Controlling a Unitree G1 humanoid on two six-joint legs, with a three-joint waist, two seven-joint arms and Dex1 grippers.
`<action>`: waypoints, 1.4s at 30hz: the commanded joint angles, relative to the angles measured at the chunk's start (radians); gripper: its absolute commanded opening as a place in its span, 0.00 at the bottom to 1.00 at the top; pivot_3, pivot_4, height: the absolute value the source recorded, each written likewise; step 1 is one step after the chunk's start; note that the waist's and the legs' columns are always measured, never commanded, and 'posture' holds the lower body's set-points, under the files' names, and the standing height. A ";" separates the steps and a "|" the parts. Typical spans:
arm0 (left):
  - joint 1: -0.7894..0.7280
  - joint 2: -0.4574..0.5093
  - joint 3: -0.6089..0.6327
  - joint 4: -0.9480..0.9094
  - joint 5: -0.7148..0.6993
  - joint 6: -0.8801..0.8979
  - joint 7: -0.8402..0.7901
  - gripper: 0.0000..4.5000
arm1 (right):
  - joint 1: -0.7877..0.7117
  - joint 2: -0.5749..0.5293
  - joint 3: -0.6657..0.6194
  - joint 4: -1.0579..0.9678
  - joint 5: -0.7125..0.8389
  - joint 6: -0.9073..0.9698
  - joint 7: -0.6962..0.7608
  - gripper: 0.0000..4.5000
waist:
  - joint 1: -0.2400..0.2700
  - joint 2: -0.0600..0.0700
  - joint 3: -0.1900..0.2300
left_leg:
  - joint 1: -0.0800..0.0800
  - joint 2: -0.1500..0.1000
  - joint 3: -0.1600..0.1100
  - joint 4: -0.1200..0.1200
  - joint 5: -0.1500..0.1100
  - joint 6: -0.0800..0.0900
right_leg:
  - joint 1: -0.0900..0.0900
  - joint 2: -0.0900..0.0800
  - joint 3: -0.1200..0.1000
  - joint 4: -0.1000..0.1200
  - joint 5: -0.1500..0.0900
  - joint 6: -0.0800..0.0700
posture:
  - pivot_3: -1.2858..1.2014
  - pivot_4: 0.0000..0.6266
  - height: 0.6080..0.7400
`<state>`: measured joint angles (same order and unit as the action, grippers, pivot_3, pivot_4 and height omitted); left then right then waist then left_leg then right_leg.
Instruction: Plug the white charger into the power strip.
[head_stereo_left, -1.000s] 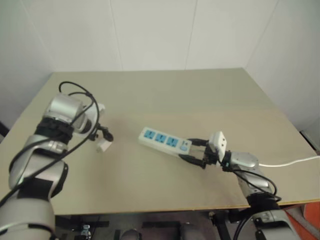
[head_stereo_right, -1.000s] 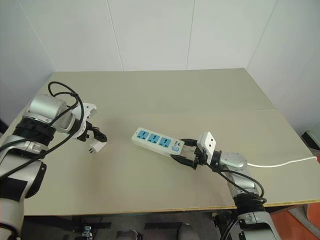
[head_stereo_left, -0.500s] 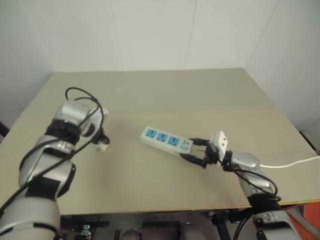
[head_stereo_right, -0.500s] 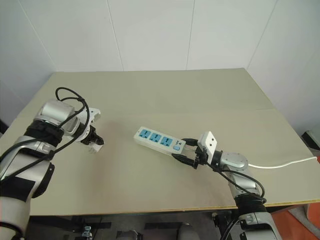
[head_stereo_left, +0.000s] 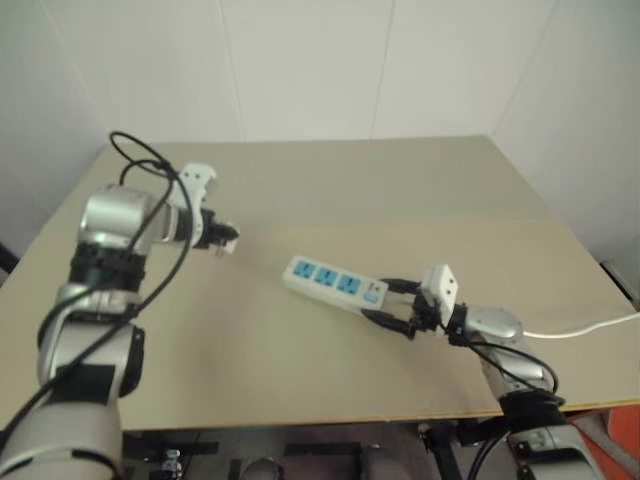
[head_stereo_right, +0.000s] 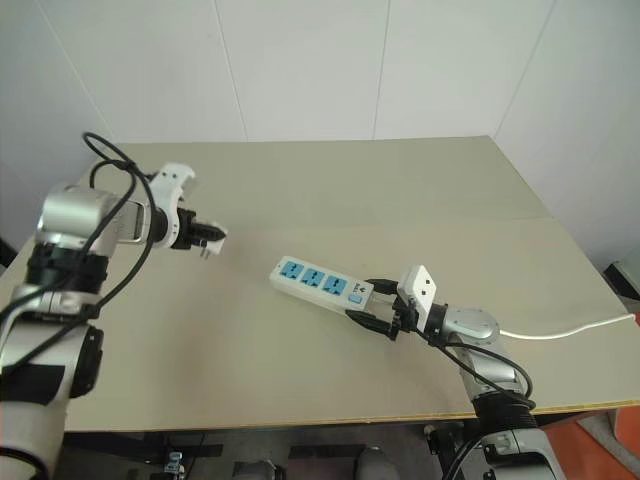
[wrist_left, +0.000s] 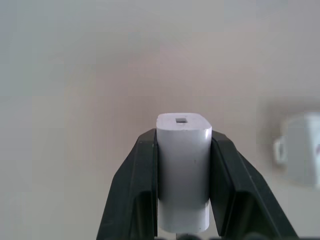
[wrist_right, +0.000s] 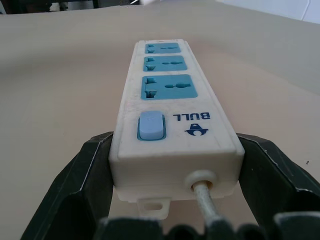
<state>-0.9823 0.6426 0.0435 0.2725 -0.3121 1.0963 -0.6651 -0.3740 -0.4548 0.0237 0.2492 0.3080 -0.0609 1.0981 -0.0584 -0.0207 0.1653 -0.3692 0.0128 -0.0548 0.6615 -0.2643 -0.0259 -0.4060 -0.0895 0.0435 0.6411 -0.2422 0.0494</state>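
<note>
Head views: left gripper (head_stereo_right: 205, 236) has lifted off the table (head_stereo_right: 330, 190), now pinching the white charger (head_stereo_right: 204, 245), well apart from the power strip (head_stereo_right: 322, 285). Left wrist view: charger clamped between both fingers (wrist_left: 137, 190), so pickup looks done. Right wrist view: right gripper (wrist_right: 175, 165) clamps the strip's switch end, steady for insertion.

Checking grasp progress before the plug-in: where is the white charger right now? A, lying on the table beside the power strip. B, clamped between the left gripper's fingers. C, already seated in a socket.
B: the white charger sits between the left gripper's black fingers, off the table.
</note>
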 joint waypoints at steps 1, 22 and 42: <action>0.096 -0.014 0.144 -0.173 -0.089 -0.200 -0.060 0.22 | 0.007 -0.006 -0.013 -0.081 0.062 -0.003 0.045 0.76 | 0.000 0.000 0.000 | 0.000 0.000 0.000 0.000 0.000 0.000 | 0.000 0.000 0.000 0.000 0.000 0.000 | 0.52 0.24 1.00; 0.152 -0.144 0.165 0.128 -0.408 -0.480 -0.765 0.22 | 0.005 0.067 0.124 -0.192 0.061 0.111 0.067 0.76 | 0.008 0.000 0.000 | 0.001 0.000 0.000 0.000 0.000 0.000 | 0.002 0.001 -0.001 0.000 0.000 0.000 | 0.52 0.24 1.00; 0.268 -0.122 -0.003 0.162 -0.348 -0.620 -0.949 0.22 | -0.040 0.084 0.200 -0.044 -0.051 0.040 0.110 0.76 | -0.002 0.000 0.000 | 0.002 0.001 0.000 0.000 0.000 0.000 | 0.002 0.002 -0.001 0.000 0.000 0.000 | 0.52 0.24 1.00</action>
<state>-0.7076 0.5137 0.0470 0.4821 -0.6600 0.5013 -1.6045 -0.3990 -0.3783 0.2174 0.2247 0.2541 0.0033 1.2059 -0.0607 -0.0204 0.1650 -0.3678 0.0135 -0.0554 0.6619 -0.2642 -0.0259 -0.4042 -0.0876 0.0430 0.6411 -0.2421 0.0491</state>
